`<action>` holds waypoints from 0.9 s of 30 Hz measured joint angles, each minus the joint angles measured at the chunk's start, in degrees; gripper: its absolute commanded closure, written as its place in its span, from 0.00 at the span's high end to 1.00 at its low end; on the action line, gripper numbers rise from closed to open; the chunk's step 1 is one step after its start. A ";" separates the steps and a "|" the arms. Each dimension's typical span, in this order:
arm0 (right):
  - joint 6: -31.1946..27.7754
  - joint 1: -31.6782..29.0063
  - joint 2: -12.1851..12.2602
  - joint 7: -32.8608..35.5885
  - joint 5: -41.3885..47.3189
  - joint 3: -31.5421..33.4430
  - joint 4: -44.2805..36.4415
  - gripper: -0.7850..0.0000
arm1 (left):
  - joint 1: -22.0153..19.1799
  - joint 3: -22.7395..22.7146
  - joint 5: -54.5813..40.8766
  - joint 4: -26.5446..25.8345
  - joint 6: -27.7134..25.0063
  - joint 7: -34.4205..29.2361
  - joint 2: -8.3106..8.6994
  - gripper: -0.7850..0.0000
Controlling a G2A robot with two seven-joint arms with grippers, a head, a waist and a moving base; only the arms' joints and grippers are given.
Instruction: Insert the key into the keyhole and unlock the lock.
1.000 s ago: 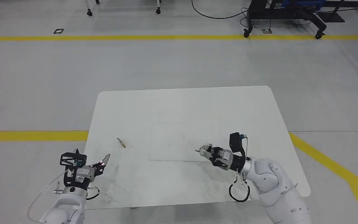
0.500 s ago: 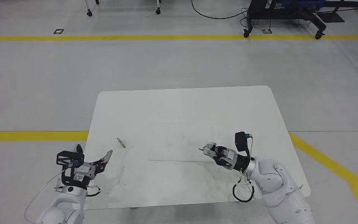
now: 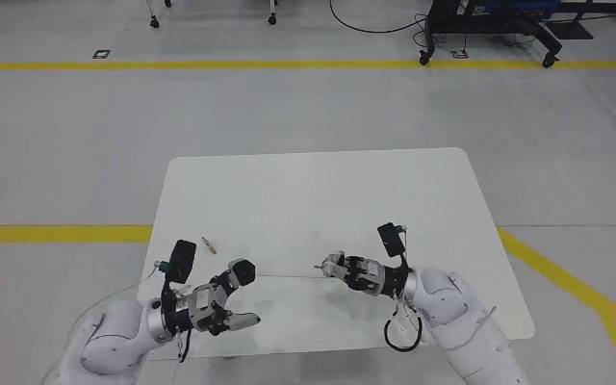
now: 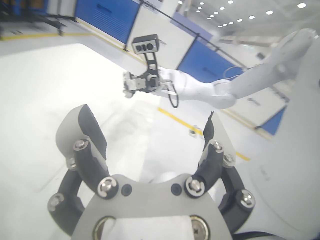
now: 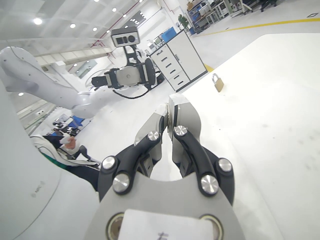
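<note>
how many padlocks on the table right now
1. The padlock lies on the white table, toward its left edge, with nothing touching it. Part of the table is covered, so another small one could be hidden.

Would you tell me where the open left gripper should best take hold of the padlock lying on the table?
Probably the padlock's brass body, across its width, coming from above: it lies on the table with the shackle at one end. That leaves the end opposite the shackle free for the key.
</note>
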 measured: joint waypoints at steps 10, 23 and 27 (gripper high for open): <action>3.19 5.45 0.42 12.35 17.94 -5.17 3.54 0.00 | -19.83 12.90 -30.28 17.65 16.89 -21.39 0.95 0.96; 8.72 11.61 -1.38 12.86 20.19 -11.18 7.88 0.00 | -26.90 28.66 -18.66 28.49 1.92 -6.42 1.82 0.61; 10.44 11.93 -1.56 11.42 18.68 -11.31 7.94 0.00 | -29.09 32.78 -19.44 32.32 -2.92 -1.56 2.98 0.56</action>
